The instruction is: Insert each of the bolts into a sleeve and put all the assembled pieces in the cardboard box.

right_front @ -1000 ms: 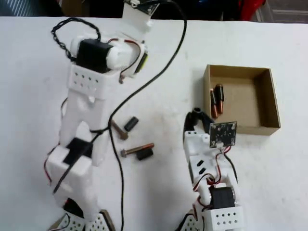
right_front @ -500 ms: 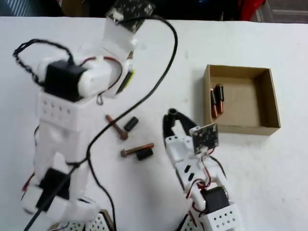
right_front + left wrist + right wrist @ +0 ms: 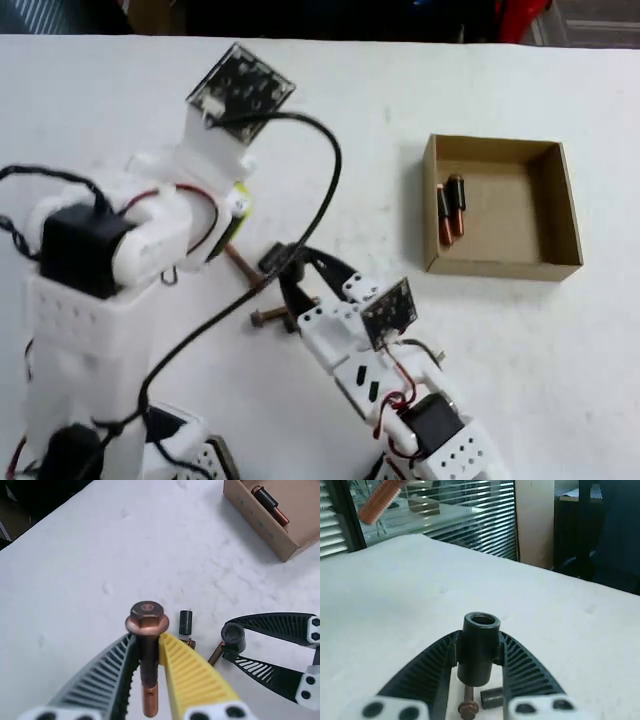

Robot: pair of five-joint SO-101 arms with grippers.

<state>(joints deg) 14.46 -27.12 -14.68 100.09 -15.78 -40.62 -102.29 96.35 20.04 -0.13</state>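
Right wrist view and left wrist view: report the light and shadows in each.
Right wrist view: brightness comes from the window blinds; the sleeve in the right gripper reads dark. Left wrist view: the held bolt shows a soft sheen; the cardboard box casts a faint shadow.

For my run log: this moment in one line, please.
left tool: grips bolt | right tool: grips sleeve | cardboard box: two assembled pieces

Two assembled pieces (image 3: 449,211) lie side by side in the cardboard box (image 3: 571,215) on the table (image 3: 520,350).
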